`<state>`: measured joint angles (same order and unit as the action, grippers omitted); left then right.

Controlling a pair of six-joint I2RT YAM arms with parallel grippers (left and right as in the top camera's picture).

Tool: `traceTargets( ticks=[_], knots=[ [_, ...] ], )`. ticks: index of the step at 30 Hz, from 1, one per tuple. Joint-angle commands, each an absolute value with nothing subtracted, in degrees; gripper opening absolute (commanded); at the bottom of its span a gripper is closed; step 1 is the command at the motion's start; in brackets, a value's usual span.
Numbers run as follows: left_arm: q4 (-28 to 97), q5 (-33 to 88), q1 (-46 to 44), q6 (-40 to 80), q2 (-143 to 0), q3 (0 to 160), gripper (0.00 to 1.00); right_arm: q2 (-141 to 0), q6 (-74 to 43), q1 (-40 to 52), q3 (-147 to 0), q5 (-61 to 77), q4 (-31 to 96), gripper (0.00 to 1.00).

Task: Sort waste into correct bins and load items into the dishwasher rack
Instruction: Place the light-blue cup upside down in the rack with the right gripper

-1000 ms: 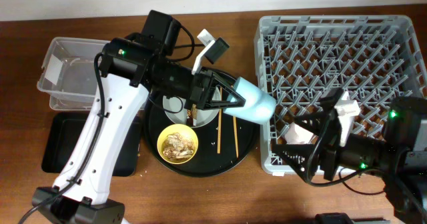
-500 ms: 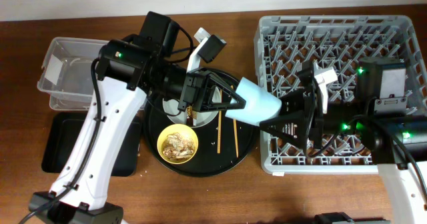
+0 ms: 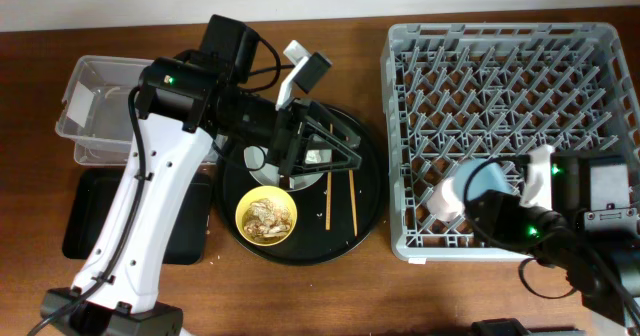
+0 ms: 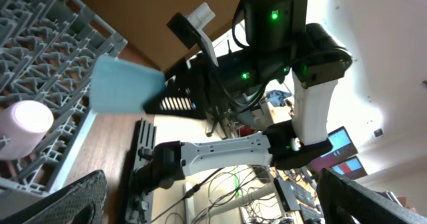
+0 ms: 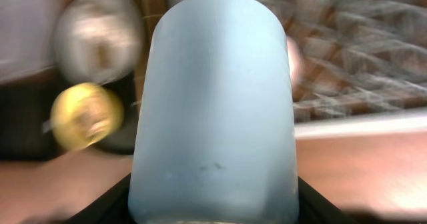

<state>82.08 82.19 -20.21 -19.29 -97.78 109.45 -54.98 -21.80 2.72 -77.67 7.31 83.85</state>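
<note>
My right gripper (image 3: 488,190) is shut on the light blue cup (image 3: 492,184) above the front left of the grey dishwasher rack (image 3: 500,66). That cup (image 5: 213,104) fills the right wrist view, with a black finger on each side. The pink cup (image 3: 444,199) stands in the rack beside it. Over the round black tray (image 3: 365,216), my left gripper (image 3: 345,151) is open and empty. The left wrist view shows the blue cup (image 4: 123,84) away from my fingers (image 4: 67,201). The yellow bowl (image 3: 266,216) holds food scraps. Two chopsticks (image 3: 328,196) lie on the tray. The plate (image 3: 258,158) is mostly hidden under my left arm.
At the far left sits the clear tub (image 3: 110,111), with the shallow black rectangular tray (image 3: 95,216) in front of it. The rack's upright pegs fill the right half of the table. Bare wood lies along the table's front edge.
The blue cup passed from my left gripper to my right. The left jaws opened and stayed over the round tray. The right arm carried the cup to the rack's front left.
</note>
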Motion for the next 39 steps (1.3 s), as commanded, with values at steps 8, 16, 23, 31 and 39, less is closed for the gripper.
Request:
traceTargets(
  ticks=[8,16,23,31,39],
  knots=[
    [82.9,55.0,-20.4,-14.0,-96.7,110.1,1.0,-76.5,-23.6,-3.7,-77.9,-13.3,84.4,0.57],
    [82.7,30.1,-21.8,-3.7,-96.7,110.1,1.0,-82.7,-15.0,-10.8,-77.8,1.5,78.4,0.61],
    [83.9,28.1,-21.8,-3.7,-96.7,110.1,1.0,-85.8,-16.3,-11.4,-80.6,-4.1,78.7,0.6],
    [84.8,28.0,-21.8,-3.7,-96.7,110.1,1.0,-90.0,-16.4,-11.4,-81.2,-3.7,78.2,0.6],
    [87.1,25.5,-21.8,-3.7,-96.7,110.1,1.0,-91.7,-16.7,-11.4,-83.0,-1.5,80.8,0.79]
  ],
)
